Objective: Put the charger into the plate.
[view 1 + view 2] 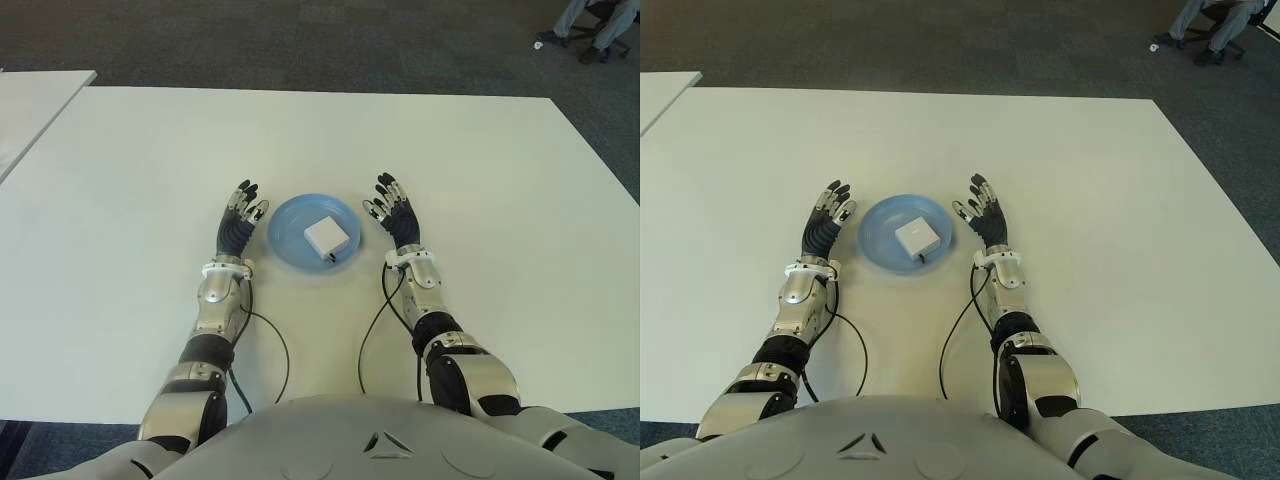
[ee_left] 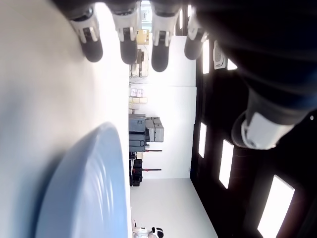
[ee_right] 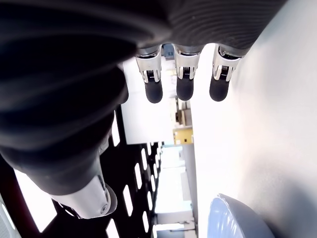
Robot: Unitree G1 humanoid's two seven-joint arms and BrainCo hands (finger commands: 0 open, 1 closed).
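You see the square white charger lying inside the round blue plate, mid-worktop toward its near edge. Left robot hand and right robot hand flank it, fingers spread, empty.

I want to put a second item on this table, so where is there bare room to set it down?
The white table is bare beyond the round blue plate and out to both sides of the hands. The crowded strip is the middle: the open left hand and open right hand flank the plate, which holds the white square charger.
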